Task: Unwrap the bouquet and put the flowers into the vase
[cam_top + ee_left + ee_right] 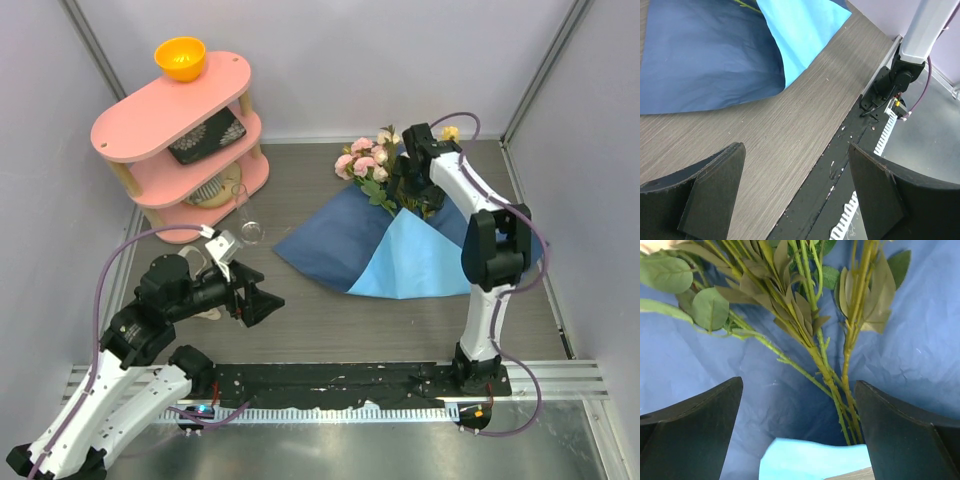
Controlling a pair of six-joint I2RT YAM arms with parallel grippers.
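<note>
Paper's open, flowers not in the vase yet

L gripper is hanging wide open & empty over the bare table front-left. Paper is lying on the right half of the table with its near corner folded over. Vase is standing by the shelf, well apart from the flowers. R gripper is hovering open over the stems, not pinching them.

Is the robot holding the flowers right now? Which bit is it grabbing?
Nothing is held. The right end effector hangs open over the thin green flower stems without pinching them; the left end effector is open over the grey table.
</note>
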